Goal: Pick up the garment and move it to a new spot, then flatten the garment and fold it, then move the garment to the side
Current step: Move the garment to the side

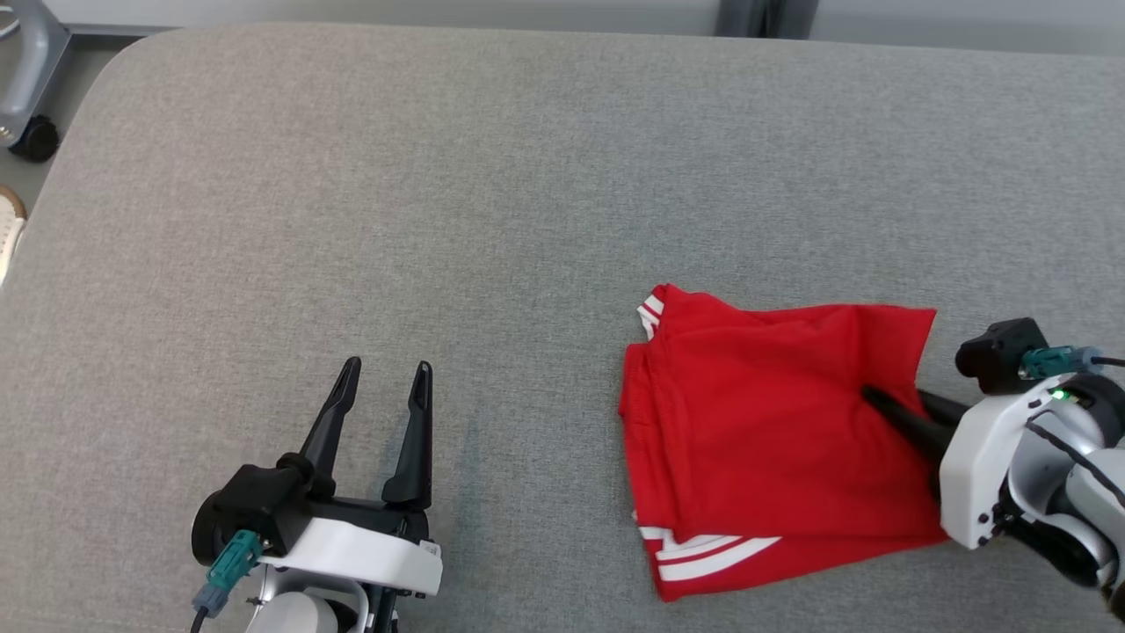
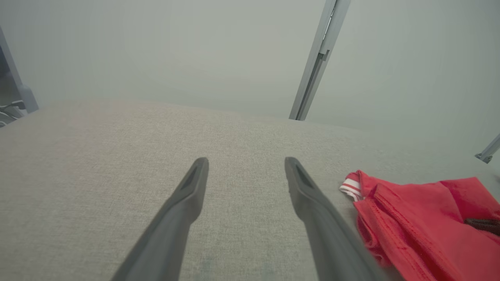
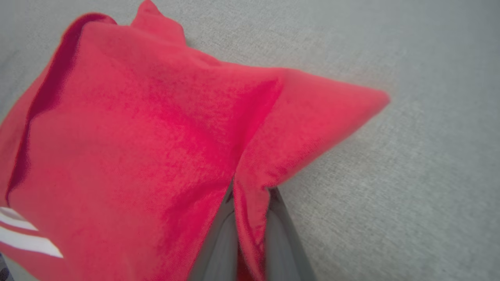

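1. Garment: red knit garment w/ white stripes (image 1: 773, 440) lies folded on the grey woven fabric surface (image 1: 439, 176), on the robot's right and near side in head view. White stripe trim shows at its far-left corner and along its near edge.
2. Right gripper (image 1: 888, 406): sits at the garment's right edge, long dark fingers clenched on a fold of the red cloth. Right wrist view shows the fold pinched btw the two fingers. The cloth tents up from there, w/ one corner sticking out to a point over the grey surface.
3. Left gripper (image 1: 388, 363): lower left in head view, well apart from the garment. Fingers are spread wide and hold nothing; tips point away from the robot over bare grey fabric.
4. Left wrist view: the garment's striped corner lies near the right-hand finger. A dark fingertip of the other arm shows in the cloth at far right.
5. Bkgd: black caster wheel (image 1: 35, 139) under a grey frame at top left, off the surface. Slim grey metal post (image 2: 318, 58) stands beyond the far edge.
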Robot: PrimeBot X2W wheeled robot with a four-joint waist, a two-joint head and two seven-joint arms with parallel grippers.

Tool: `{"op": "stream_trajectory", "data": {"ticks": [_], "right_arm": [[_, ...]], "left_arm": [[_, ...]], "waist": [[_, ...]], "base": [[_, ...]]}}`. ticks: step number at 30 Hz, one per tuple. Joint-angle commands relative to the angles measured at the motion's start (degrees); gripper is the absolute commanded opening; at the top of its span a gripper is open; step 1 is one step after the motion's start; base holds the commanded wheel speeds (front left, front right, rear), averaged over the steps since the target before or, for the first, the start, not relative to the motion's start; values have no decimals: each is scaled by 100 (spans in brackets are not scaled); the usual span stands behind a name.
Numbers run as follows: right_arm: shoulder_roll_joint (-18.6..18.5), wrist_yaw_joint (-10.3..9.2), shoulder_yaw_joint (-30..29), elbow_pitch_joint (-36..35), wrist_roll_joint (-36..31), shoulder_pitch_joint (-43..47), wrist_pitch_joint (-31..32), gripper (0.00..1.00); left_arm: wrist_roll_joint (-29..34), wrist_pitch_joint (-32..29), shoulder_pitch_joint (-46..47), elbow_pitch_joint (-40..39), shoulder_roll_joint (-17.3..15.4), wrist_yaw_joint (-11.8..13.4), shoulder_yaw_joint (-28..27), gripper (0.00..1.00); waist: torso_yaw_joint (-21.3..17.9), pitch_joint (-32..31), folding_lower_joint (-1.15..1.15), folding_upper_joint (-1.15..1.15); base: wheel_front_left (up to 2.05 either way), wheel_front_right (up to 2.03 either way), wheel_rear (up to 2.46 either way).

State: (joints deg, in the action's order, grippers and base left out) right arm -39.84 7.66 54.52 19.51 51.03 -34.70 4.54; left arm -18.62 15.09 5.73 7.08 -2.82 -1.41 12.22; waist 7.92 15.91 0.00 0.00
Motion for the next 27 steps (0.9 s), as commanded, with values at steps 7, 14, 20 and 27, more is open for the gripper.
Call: {"op": "stream_trajectory", "data": {"ticks": [7, 14, 20, 27], "right_arm": [[-510, -28, 232, -38, -411, -601, -154, 0], [-775, -23, 108, -145, -347, -1009, -173, 0], [-720, -18, 21, -51, -289, -1408, -245, 0], [-807, -17, -180, 395, -81, -1728, -450, 0]], "left_arm": [[-24, 3, -61, -54, -22, 52, -39, 100], [293, 3, 15, -197, -21, -69, 28, 100], [502, 4, 232, -128, -24, -172, -25, 100], [811, 2, 374, 35, -25, -302, -134, 100]], "waist": [[-281, -157, 0, 0], [-764, -125, 0, 0], [-1321, 123, 0, 0], [-1858, 471, 0, 0]], "base": [[0, 0, 0], [0, 0, 0], [0, 0, 0], [0, 0, 0]]}}
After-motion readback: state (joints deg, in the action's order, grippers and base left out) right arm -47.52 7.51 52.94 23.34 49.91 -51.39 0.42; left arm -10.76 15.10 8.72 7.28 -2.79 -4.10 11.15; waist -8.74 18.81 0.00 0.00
